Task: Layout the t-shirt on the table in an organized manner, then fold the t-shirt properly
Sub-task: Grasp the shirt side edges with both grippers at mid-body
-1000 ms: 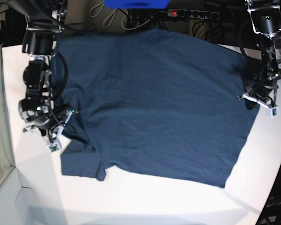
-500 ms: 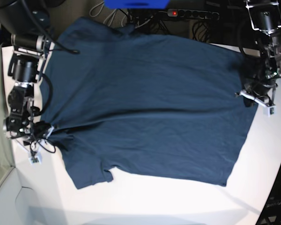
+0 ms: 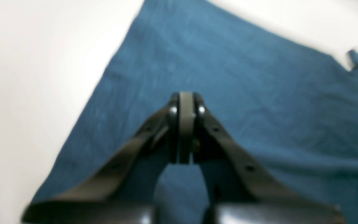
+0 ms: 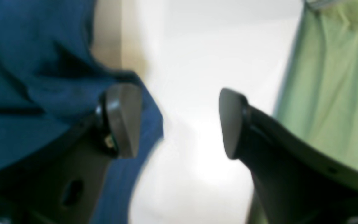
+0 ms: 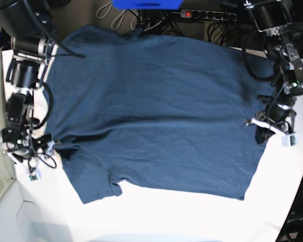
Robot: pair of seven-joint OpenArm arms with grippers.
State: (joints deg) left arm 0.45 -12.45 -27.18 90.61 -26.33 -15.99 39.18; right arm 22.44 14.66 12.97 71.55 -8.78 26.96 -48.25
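Base view evenly lit, fairly sharp; the table (image 5: 156,212) near the bottom edge reads bright white, faint soft shadow there; both wrist views soft and out of focus throughout; table glare washes out the right wrist view's centre; t-shirt (image 3: 244,93) weave smeared.

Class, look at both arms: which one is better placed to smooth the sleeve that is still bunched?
Probably the right gripper: open, beside the t-shirt's bunched sleeve. The left gripper is shut at the opposite edge.
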